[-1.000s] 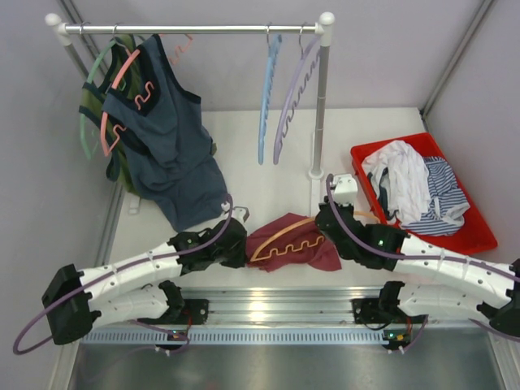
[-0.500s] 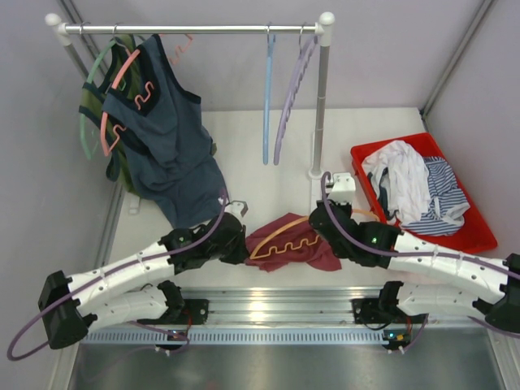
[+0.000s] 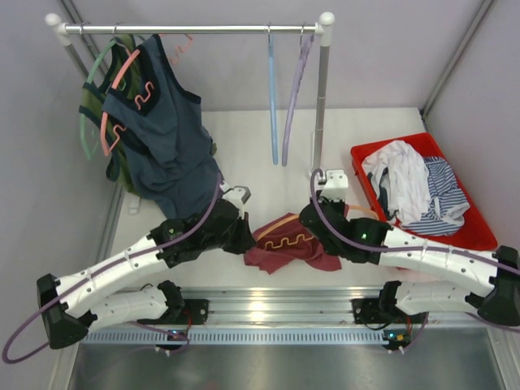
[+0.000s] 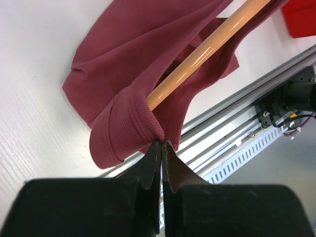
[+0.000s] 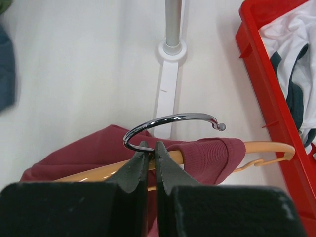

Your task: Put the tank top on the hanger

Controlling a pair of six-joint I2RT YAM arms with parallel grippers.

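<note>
Left wrist: left pincer (image 4: 162, 144) clamped on ribbed edge of maroon tank top (image 4: 138, 44); orange hanger (image 4: 207, 47) threaded through it. Right wrist: right pincer (image 5: 150, 147) clamped on hanger at base of metal hook (image 5: 170, 118). Tank top is held up over desk (image 3: 244, 154) between arms.

A robot lab booth: plain grey walls (image 3: 390, 57), aluminium rail (image 3: 276, 305), small clothes rack (image 3: 195, 28).

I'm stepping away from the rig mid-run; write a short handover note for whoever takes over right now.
Left gripper: shut on the ribbed edge of the tank top, by the near end of the hanger.
Right gripper: shut on the hanger at the base of its hook.
Done: one strap sits over the hanger arm on the right gripper's side.
Left: work the pinched edge fully over the other end, then let go.
</note>
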